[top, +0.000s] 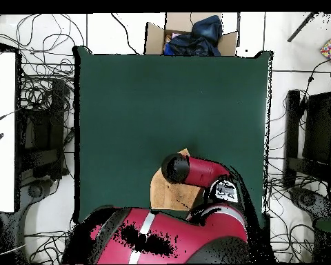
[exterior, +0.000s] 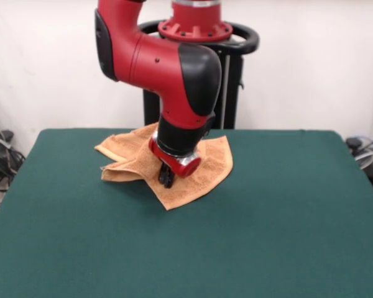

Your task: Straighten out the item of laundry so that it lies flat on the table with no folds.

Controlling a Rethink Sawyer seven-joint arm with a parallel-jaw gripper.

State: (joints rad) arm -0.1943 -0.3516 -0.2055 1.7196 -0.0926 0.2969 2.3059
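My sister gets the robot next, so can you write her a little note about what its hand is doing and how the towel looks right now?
Hand: down on the towel, near its middle. It is shut.
Towel: on the green table, at the side close to the robot's pedestal. In the overhead view the arm covers most of it.
Done: nothing yet that shows; the towel is still rumpled, with a flap folded over on one side and one corner pointing toward the front camera.
Left: pull the folded part out and smooth the towel until it lies flat with no folds.
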